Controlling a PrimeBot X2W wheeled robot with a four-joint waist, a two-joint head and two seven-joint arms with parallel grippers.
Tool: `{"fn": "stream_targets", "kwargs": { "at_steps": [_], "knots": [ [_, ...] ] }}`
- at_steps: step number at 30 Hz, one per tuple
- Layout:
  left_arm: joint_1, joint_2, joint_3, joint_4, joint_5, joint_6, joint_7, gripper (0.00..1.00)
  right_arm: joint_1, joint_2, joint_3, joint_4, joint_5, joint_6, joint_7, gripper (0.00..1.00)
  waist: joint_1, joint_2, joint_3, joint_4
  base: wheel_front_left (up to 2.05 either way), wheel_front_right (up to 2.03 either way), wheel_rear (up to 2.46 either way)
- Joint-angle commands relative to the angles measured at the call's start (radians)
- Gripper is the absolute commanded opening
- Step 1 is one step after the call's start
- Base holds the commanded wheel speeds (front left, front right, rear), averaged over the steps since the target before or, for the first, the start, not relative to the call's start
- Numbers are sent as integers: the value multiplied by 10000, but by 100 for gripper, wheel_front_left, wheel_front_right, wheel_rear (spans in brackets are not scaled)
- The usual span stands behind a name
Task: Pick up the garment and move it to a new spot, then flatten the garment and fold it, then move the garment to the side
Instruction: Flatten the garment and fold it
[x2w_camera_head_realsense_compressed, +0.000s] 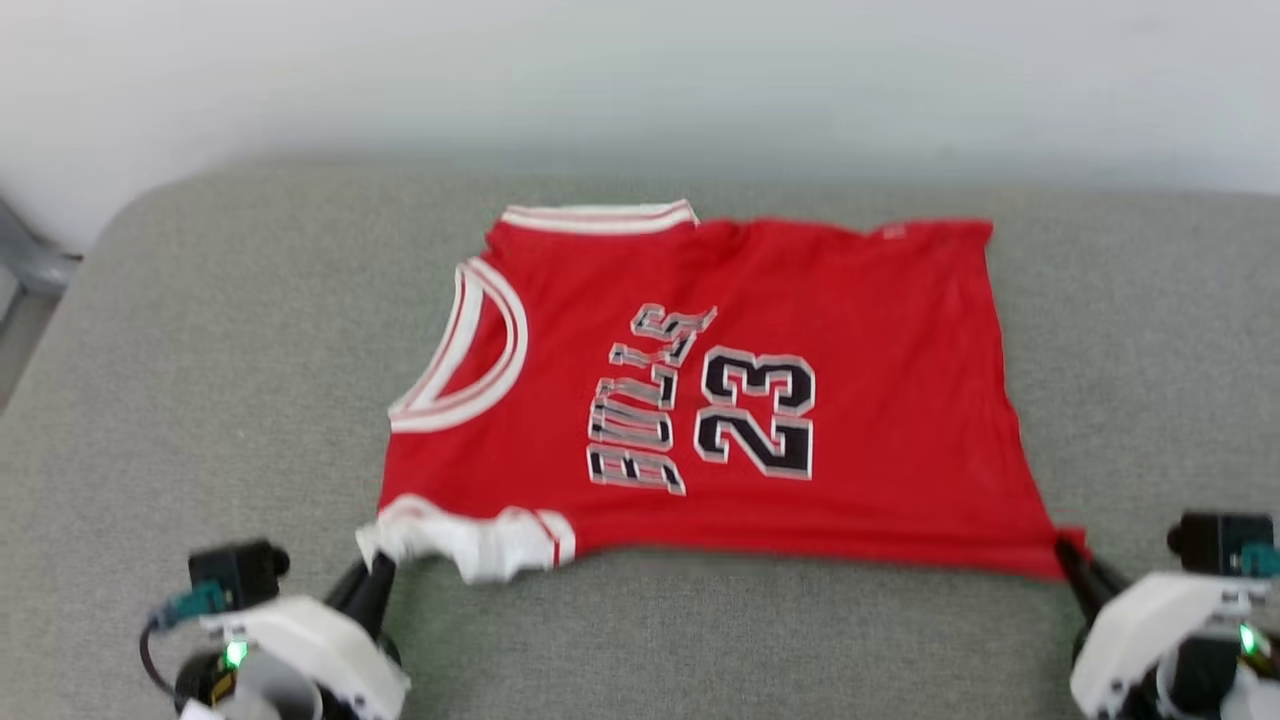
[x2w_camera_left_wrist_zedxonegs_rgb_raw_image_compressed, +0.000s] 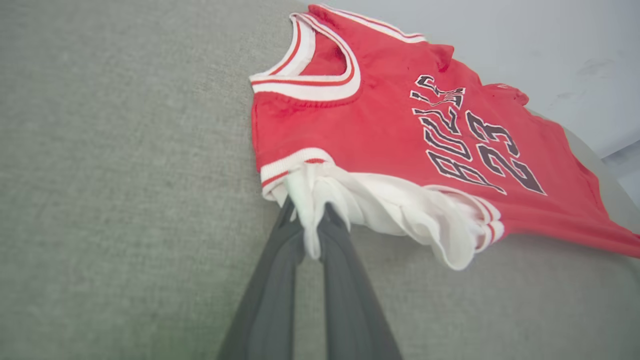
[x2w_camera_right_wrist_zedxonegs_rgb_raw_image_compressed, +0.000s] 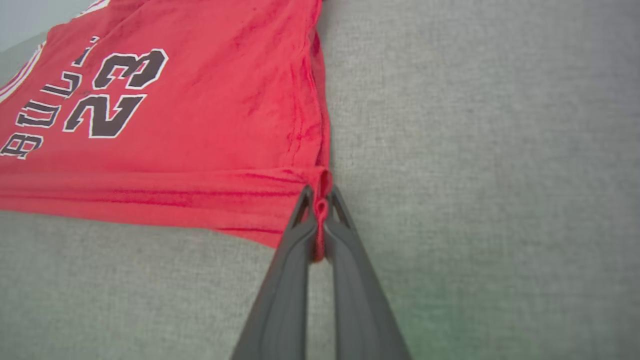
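Observation:
The garment is a red sleeveless jersey with black, white-outlined letters and "23", spread on a grey cushion with its neck to the left. My left gripper is shut on the near-left shoulder corner, where white lining bunches up. In the left wrist view that white cloth sits pinched in the gripper, with the garment stretching away. My right gripper is shut on the near-right hem corner. The right wrist view has a red fold clamped in the gripper, the garment lying up and left of it.
The grey cushion has bare fabric on all sides of the jersey. A pale wall runs behind it. The cushion's rounded far-left corner drops off toward the floor.

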Motion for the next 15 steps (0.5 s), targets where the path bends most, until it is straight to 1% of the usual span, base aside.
{"fn": "stream_targets", "kwargs": {
  "at_steps": [1,6,8,11,12,14,15],
  "knots": [
    [642,260,41,-442,-148,360,120,0,814,91,-387,-589,-143,-28,354,0,3,-1,-517,44,0,0,0],
    [2287,757,49,-2258,-474,1373,547,0,2696,745,-1113,-2472,-523,-27,1400,0,3,-1,-980,21,0,0,0],
    [2929,972,96,-2970,-667,1765,693,0,3280,1019,-1194,-3099,-545,-25,1856,0,3,-1,-1107,-22,0,0,0],
    [3719,1274,177,-3930,-891,2271,864,0,3951,1150,-1501,-3772,-684,-25,2342,0,3,-1,-1199,-70,0,0,0],
    [4317,1615,268,-4780,-1040,2695,996,0,4334,1333,-1690,-4227,-759,-25,2711,0,3,-1,-1250,-89,0,0,0],
    [4512,1806,412,-5235,-1082,2940,971,0,4452,1391,-1755,-4447,-806,-25,2878,0,3,-1,-1269,-120,0,0,0],
    [4553,1879,447,-5438,-1106,2994,1006,0,4462,1420,-1767,-4548,-821,-25,2906,0,3,-1,-1267,-124,0,0,0]
  ]
}}
